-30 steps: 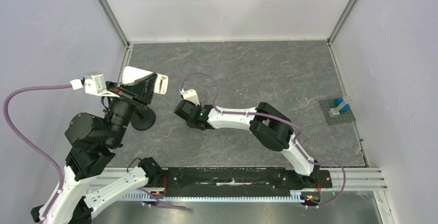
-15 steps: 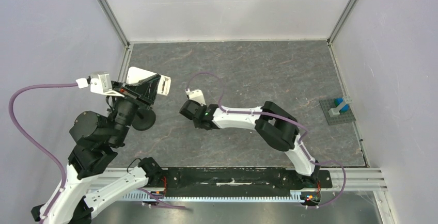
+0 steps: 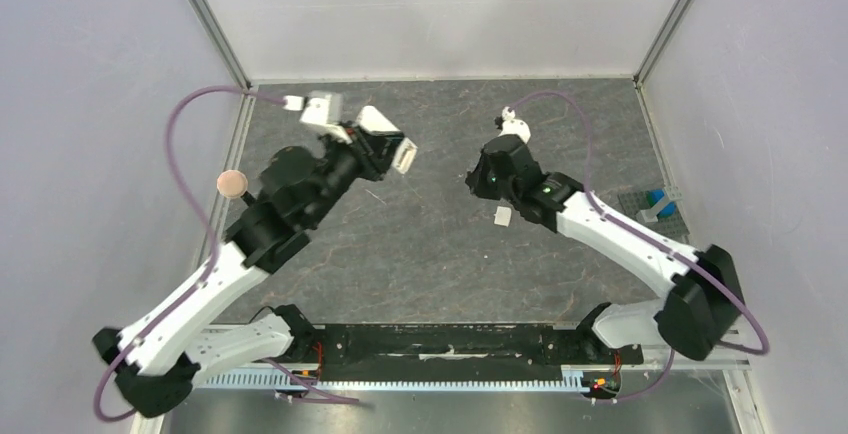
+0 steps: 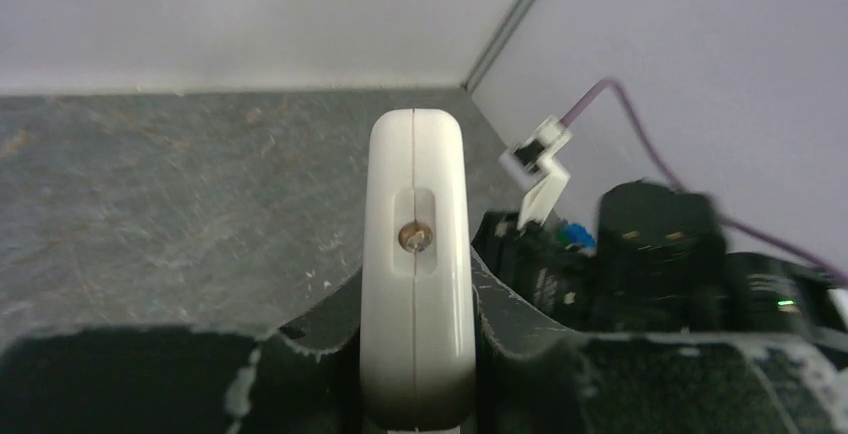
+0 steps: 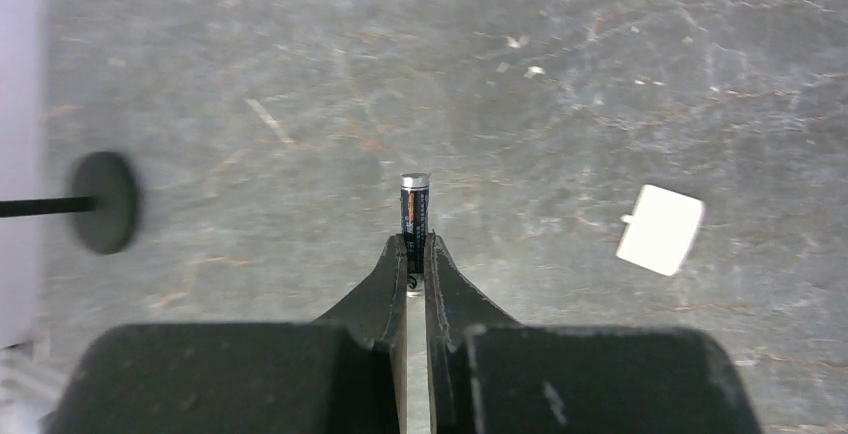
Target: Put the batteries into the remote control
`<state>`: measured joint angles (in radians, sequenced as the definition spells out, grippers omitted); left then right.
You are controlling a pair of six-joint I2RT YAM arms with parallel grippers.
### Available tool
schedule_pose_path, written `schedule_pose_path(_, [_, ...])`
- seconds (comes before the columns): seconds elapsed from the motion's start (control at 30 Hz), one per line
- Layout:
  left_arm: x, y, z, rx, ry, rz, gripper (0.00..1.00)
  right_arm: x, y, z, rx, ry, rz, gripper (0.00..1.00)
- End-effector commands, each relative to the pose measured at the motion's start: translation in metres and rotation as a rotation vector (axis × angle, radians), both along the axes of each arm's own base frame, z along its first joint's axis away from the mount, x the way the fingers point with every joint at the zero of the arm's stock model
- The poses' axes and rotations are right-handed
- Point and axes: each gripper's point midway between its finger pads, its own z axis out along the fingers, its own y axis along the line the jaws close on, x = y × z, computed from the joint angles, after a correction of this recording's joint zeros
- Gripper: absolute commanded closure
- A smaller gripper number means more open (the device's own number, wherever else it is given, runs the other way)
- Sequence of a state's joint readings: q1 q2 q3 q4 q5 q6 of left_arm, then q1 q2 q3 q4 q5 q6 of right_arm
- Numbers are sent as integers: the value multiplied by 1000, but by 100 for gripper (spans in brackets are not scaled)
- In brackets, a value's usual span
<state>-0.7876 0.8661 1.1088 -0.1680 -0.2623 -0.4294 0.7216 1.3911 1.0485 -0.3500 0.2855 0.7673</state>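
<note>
battery (image 5: 414,204) in right hand (image 5: 415,249), remote (image 4: 415,244) in left hand (image 4: 415,314)

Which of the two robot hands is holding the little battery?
The right hand: it pinches one end of the dark battery between its fingertips. The left hand grips the white remote instead.

Grey marbled table (image 3: 430,254), small white cover (image 3: 502,216), grey mat (image 3: 650,230)
</note>
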Motion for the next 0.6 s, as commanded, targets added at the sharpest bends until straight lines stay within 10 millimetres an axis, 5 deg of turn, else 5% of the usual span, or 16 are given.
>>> schedule_pose_path(0.0, [13, -49, -16, -85, 56, -128, 98, -14, 15, 50, 241, -17, 60, 100])
schedule_pose_path(0.2, [33, -83, -62, -156, 232, -144, 98, -26, 2, 102, 479, -31, 2, 100])
schedule_pose_path(0.57, [47, -103, -107, -234, 257, -201, 98, -57, 23, 107, 755, 187, 16, 100])
